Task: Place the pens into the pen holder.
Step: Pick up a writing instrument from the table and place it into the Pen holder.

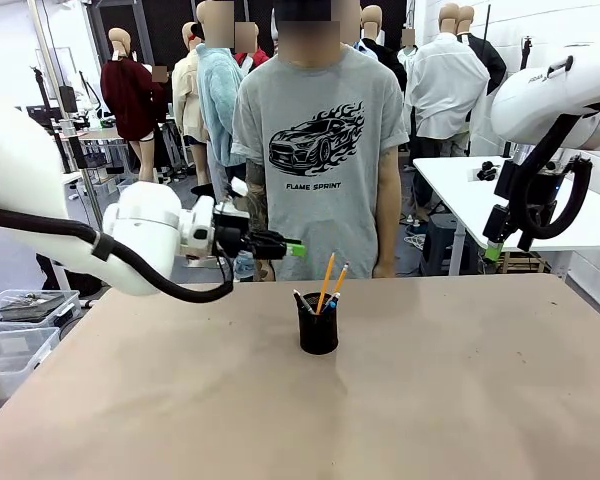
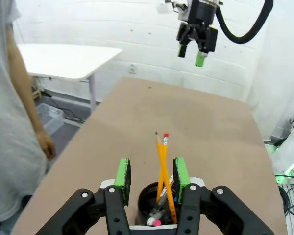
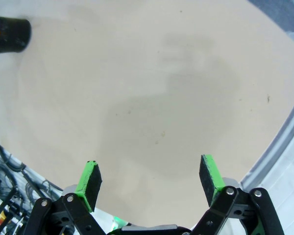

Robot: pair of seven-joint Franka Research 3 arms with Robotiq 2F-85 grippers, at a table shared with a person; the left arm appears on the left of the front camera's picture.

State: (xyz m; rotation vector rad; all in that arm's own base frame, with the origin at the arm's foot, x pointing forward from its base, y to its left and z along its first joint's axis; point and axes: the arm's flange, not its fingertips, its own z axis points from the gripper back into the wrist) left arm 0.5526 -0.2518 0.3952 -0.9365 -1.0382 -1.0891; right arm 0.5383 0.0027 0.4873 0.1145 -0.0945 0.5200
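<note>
Inside black mesh pen holder (image 1: 318, 333), pens (image 1: 326, 283).

A white table (image 1: 500, 185) stands against white brick walls (image 2: 112, 29).

The robot's two arms are white, round and smooth, each with a thick black cable looping beside it. The left gripper (image 1: 298, 247) is black with bright green pads. The right gripper (image 3: 151, 178) looks the same, with small silver screws near its fingers. The person behind the table (image 1: 480, 400) wears a grey T-shirt with a black car picture.
</note>
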